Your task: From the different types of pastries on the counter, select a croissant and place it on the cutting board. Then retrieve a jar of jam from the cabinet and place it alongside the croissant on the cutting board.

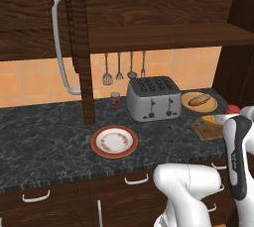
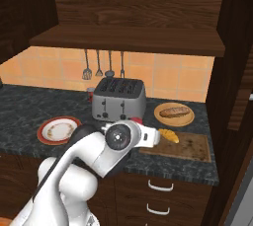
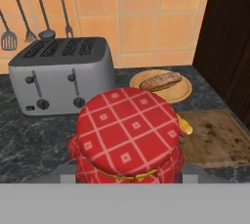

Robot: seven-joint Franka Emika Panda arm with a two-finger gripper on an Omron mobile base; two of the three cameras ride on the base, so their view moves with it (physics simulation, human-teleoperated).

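The arm (image 2: 94, 151) is folded low in front of the tabletop (image 1: 44, 137), its wrist reaching right toward the board (image 2: 190, 146). In the hand view the jaws are clamped on the jar (image 3: 128, 132), whose red checked lid faces the camera, held above the tabletop just in front of the toaster (image 3: 61, 74). The croissant (image 2: 169, 135) lies on the board's left end, just past the jar. The bun (image 2: 174, 111) sits on a tan plate (image 2: 187, 118) behind the board.

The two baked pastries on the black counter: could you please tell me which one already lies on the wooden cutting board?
The golden-yellow crescent croissant lies on the brown wooden cutting board; the darker brown oblong bun rests on a round tan plate behind it.
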